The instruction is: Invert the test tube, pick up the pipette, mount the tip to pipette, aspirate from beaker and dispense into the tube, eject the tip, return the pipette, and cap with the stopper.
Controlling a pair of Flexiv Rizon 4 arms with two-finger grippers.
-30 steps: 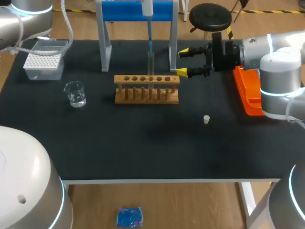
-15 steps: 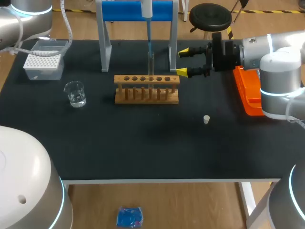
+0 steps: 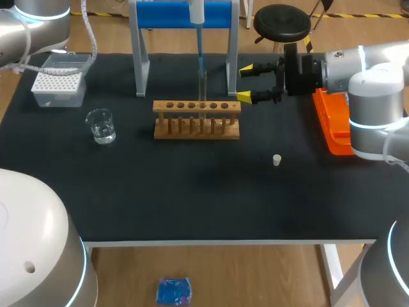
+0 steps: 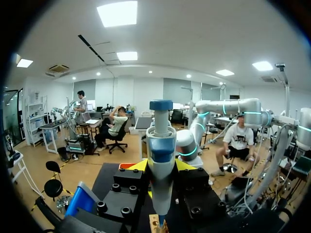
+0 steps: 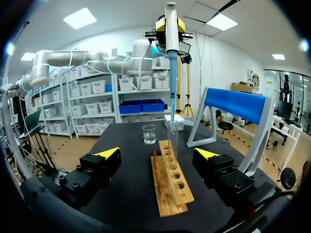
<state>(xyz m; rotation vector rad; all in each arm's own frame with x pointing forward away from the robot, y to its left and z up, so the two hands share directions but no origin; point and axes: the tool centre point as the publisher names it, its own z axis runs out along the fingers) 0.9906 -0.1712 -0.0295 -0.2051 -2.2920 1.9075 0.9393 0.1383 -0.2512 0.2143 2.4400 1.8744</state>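
Nothing shifted over the last second: a hold, likely mid-dispense.
From the left: white perforated tip box (image 3: 59,86); clear glass beaker (image 3: 101,125) holding a little liquid; left tool (image 4: 161,167) clamped on the smooth white-and-blue pipette (image 4: 161,145), slim blue tip (image 3: 200,61) at the mouth of the glass test tube (image 3: 202,83), upright in the wooden rack (image 3: 197,119); right tool (image 3: 248,83) spread wide, empty, just beside the rack; small pale stopper (image 3: 277,160) alone on the matte black worktop (image 3: 192,192).

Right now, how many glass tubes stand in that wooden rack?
1. The tube stands in a hole just right of the rack's middle, directly below the pipette. No other tubes show.
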